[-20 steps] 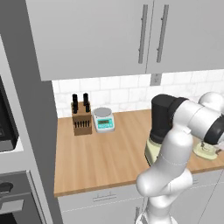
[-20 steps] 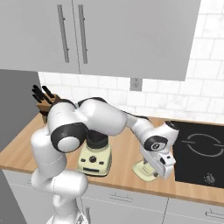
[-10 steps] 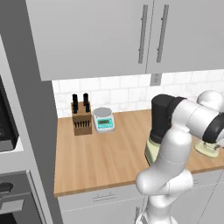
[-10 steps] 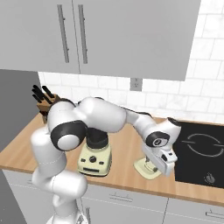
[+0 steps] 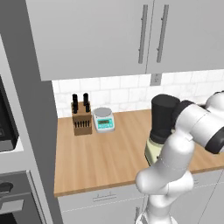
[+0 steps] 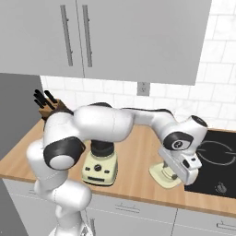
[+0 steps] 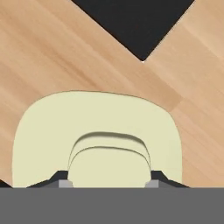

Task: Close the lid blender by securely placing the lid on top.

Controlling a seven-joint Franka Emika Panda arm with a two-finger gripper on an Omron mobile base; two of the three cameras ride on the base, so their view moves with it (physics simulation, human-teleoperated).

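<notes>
The cream lid [image 7: 96, 118] is held just above the wooden counter beside the black cooktop, also seen as the lid [image 6: 159, 174] under the hand. My gripper [image 7: 108, 178] is shut on the lid's little knob, one dark fingertip on each side of it. In the right base view the gripper [image 6: 177, 174] reaches down onto the lid. The blender [image 5: 162, 118] stands to the lid's left with its dark jar open on top. Its cream base [image 6: 100, 168] shows below my arm, which covers much of the jar there.
A knife block [image 5: 82, 118] and a teal-and-white scale [image 5: 104, 119] stand at the back left against the tiled wall. The black cooktop [image 6: 216, 156] lies right of the lid. Wall cabinets [image 5: 131, 35] hang above the counter.
The jaws have shut on the lid's knob. The hand has moved right toward the cooktop, and the lid with it; the blender stays in place.
</notes>
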